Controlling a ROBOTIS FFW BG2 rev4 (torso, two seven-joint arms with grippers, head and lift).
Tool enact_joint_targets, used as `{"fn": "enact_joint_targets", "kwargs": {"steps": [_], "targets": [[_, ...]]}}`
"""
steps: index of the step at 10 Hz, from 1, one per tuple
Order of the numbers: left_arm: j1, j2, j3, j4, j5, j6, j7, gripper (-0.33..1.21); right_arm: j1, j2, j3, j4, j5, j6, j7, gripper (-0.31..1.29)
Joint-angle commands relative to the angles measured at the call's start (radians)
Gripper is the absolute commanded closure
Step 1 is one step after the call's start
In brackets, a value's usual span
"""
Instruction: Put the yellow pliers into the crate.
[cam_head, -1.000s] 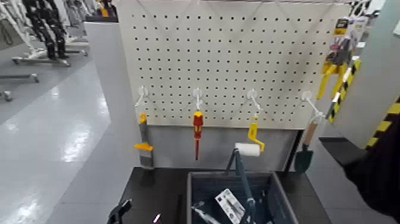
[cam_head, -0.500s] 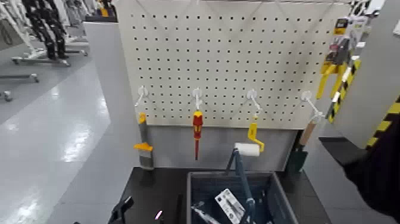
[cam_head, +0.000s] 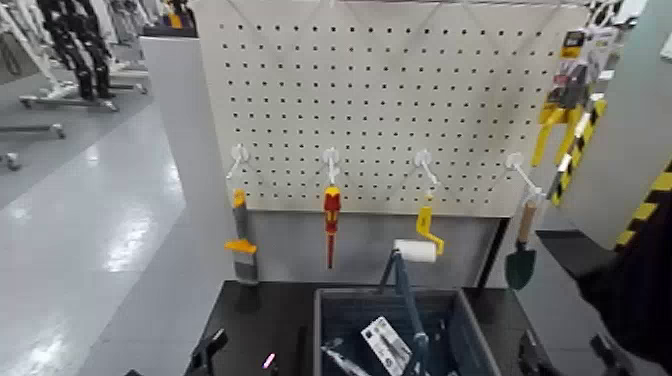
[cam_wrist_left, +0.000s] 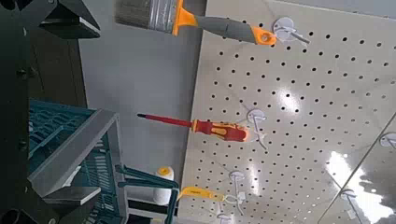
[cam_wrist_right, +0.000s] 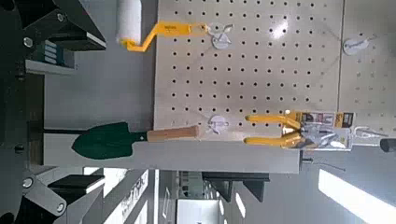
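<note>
a: item one, the yellow pliers (cam_head: 560, 118)?
b: we log them on their white card, hanging at the top right corner of the pegboard (cam_head: 400, 90), well above and apart from the crate (cam_head: 335, 315). the right wrist view shows them too (cam_wrist_right: 280, 131), on a hook beside the green trowel (cam_wrist_right: 117, 140).

a: the crate?
b: dark blue-grey, on the black worktop (cam_head: 260, 315) below the board, blue handle bar upright, packaged items inside.

a: other stock on the hooks?
b: we count a paintbrush (cam_head: 241, 240), a red-and-yellow screwdriver (cam_head: 331, 222), a small paint roller (cam_head: 422, 238) and the trowel (cam_head: 521, 255).

a: the hands?
b: left hand (cam_head: 207, 352) low by the crate's left side, right hand (cam_head: 565, 362) low at its right. both grasp nothing; both are open.
</note>
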Motion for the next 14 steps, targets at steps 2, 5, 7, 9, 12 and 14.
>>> {"fn": "enact_joint_targets", "kwargs": {"steps": [2,5,7,9,12,14], "targets": [[-0.003,0.002,-0.003,0.002,0.0,0.003,0.0,0.12,-0.089,-0.022,-0.108,-0.083,-0.053,0.157,0.09,0.28],[-0.005,0.002,-0.004,0.003,0.002,0.006,0.0,0.12,-0.187,-0.04,-0.221,-0.138,-0.109,0.283,0.226,0.28],[-0.006,0.0,-0.006,0.005,0.003,0.009,0.0,0.12,-0.269,-0.08,-0.272,-0.161,-0.14,0.381,0.298,0.28],[-0.006,0.0,-0.006,0.005,0.003,0.009,0.0,0.12,-0.347,-0.115,-0.313,-0.169,-0.157,0.464,0.361,0.28],[-0.011,0.003,-0.01,0.006,0.003,0.012,-0.001,0.12,-0.464,-0.189,-0.326,-0.141,-0.209,0.568,0.425,0.28],[-0.015,0.009,-0.015,0.008,0.005,0.014,-0.003,0.12,-0.545,-0.233,-0.329,-0.084,-0.281,0.606,0.485,0.28]]}}
